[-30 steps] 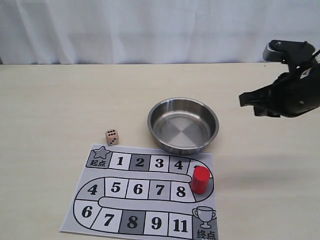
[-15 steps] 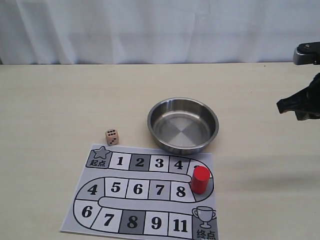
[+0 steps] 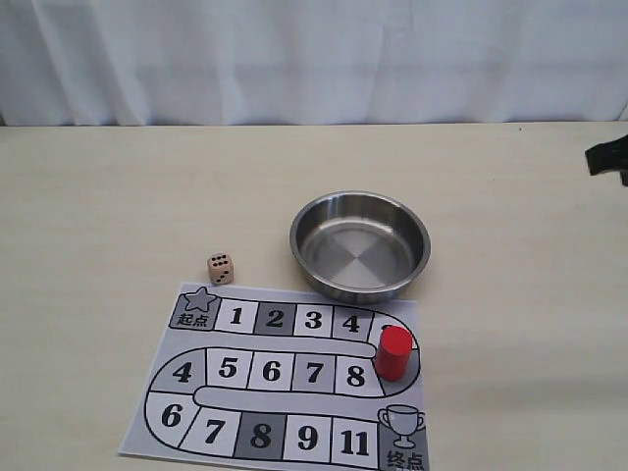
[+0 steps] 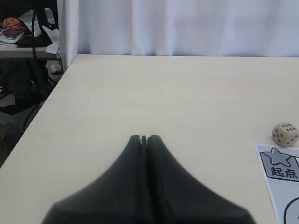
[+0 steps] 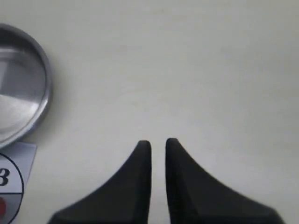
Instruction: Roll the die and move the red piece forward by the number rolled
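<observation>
The die (image 3: 220,269) is a tan cube with dark pips, lying on the table just beyond the board's start star. In the left wrist view the die (image 4: 285,134) sits far off to one side. The red piece (image 3: 394,353) stands upright on the board's right bend, beside square 8. My left gripper (image 4: 144,138) is shut and empty over bare table, and is out of the exterior view. My right gripper (image 5: 158,142) hovers above bare table with a narrow gap and nothing between its fingers. Only a dark tip of the right gripper (image 3: 608,160) shows at the exterior view's right edge.
A steel bowl (image 3: 359,245) stands empty behind the paper game board (image 3: 285,378); its rim (image 5: 44,84) shows in the right wrist view. The board's corner (image 4: 280,163) lies next to the die. The table's left edge (image 4: 46,102) drops to clutter beyond.
My right arm has drawn back to the right and up, nearly leaving the exterior view. The die, red piece and bowl have not moved.
</observation>
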Tool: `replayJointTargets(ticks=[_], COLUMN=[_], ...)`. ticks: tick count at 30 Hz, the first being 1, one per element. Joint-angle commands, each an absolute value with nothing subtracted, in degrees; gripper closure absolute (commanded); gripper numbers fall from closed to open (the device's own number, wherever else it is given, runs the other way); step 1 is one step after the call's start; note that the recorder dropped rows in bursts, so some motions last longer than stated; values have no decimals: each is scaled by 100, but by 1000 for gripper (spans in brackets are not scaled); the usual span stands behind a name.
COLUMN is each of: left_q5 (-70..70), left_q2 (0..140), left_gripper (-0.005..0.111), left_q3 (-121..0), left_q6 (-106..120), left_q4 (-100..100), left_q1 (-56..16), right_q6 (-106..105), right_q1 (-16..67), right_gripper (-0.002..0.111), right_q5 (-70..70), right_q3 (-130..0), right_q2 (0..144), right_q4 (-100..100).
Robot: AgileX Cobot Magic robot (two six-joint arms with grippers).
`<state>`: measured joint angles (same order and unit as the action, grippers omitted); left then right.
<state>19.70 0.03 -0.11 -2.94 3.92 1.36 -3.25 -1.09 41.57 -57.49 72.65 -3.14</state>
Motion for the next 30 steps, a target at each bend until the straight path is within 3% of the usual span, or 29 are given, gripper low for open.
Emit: replayJointTargets(ticks=[1,16,30], left_q5=[1894,1894,1894], left_q2=[0,0,0], left_gripper=[107,107,107], left_q3=[0,0,0], left_q6=[-326,-326,-326], left_q4=[386,386,386], left_q1=[136,136,136], right_q6=[37,57,46], right_q1=[-121,-121,-121], right_gripper=[97,97,97], right_q5=[4340,5302,5210], right_q3=[-5792,-5689,-4571], right_q2=[6322,3250,210], right_q4=[-343,-343,-343])
